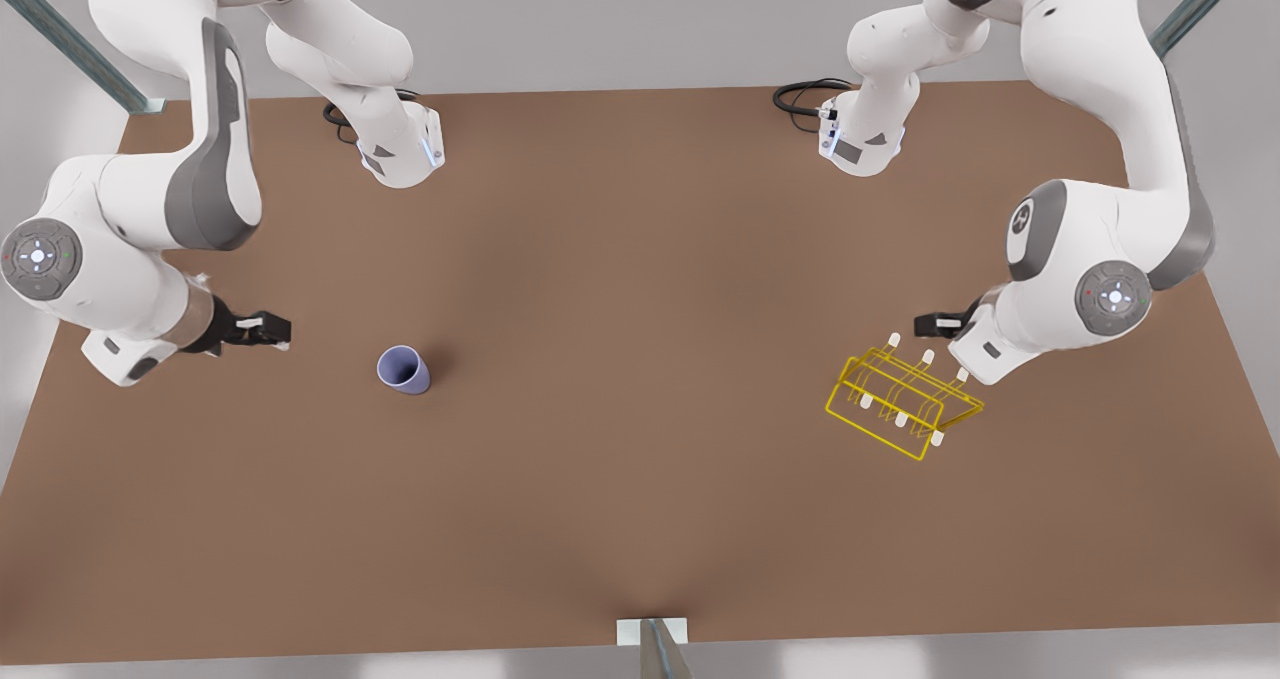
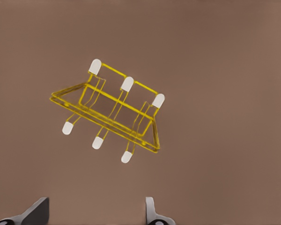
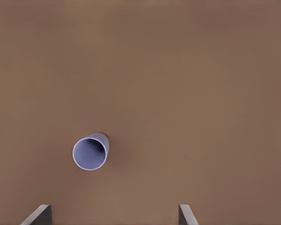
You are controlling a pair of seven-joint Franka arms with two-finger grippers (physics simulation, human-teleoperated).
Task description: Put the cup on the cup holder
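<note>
Item one, the cup point(image 1: 404, 369): you had it standing upright on the table at lower left of centre in the front view, mouth up, nothing inside it. In the right wrist view the cup point(image 3: 90, 152) showed its bare interior.

Item two, the cup holder point(image 1: 902, 395): it stood on the table toward the front view's right, a yellow wire frame with white-capped pegs, none of them carrying anything. The left wrist view showed the cup holder point(image 2: 110, 108) with six capped pegs in two rows.

Item three, the table point(image 1: 640, 479): a plain brown top, grey floor beyond its edges, grey struts at the upper corners.

Item four, the right gripper point(image 1: 262, 330): it hung at the front view's left, well apart from the cup, fingers point(image 3: 38, 215) spread wide and holding nothing.

Item five, the left gripper point(image 1: 938, 325): it sat at the front view's right, just beside the cup holder's upper pegs, fingers point(image 2: 33, 212) parted, nothing between them.
</note>
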